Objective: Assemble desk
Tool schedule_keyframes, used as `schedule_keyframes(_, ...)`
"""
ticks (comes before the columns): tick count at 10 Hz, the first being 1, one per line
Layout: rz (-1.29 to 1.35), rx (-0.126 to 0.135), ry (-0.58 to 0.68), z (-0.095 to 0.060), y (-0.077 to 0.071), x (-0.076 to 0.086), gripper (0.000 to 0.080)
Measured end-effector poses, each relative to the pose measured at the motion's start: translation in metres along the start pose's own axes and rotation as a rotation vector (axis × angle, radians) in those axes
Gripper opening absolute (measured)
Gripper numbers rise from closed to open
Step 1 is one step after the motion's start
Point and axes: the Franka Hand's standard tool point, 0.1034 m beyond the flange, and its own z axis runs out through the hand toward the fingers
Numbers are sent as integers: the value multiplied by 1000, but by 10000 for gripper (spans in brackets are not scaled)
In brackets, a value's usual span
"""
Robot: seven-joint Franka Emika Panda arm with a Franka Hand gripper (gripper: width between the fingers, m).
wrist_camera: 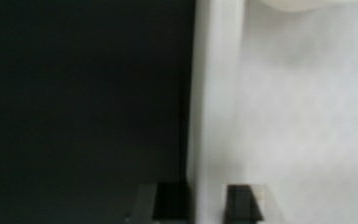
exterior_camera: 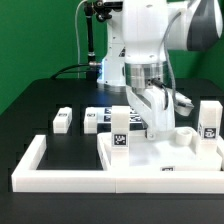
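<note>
The white desk tabletop point(exterior_camera: 165, 155) lies flat inside the border wall. My gripper point(exterior_camera: 157, 127) comes down on its back edge. In the wrist view the two dark fingers point(wrist_camera: 167, 205) stand either side of the tabletop's point(wrist_camera: 300, 120) pale edge strip, which fills the narrow gap of the gripper point(wrist_camera: 206, 205). A round corner socket point(wrist_camera: 304, 5) shows at the frame's edge. One tagged leg point(exterior_camera: 120, 130) stands by the tabletop's corner on the exterior view's left. A second leg point(exterior_camera: 63, 120) lies on the black table further left. A third leg point(exterior_camera: 208, 120) stands at the right.
The low white U-shaped border wall point(exterior_camera: 30, 165) runs along the front and both sides. The marker board point(exterior_camera: 98, 116) lies behind the tabletop. The arm's base and cables stand at the back centre.
</note>
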Motion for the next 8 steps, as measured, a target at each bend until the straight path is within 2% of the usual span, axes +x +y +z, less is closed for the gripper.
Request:
schedule_keyframes(1,-63,-12,-4,3,8,5,64)
schedule_keyframes(3,-149,-17,-6,4,11,4,64)
schedule_keyframes(5,-412,-41,-25,2,22,22,65)
schedule_keyframes(7,-667,-51,-21,-2,14,32,63)
schedule_keyframes(8,-692,-51,-5,1,18,34,63)
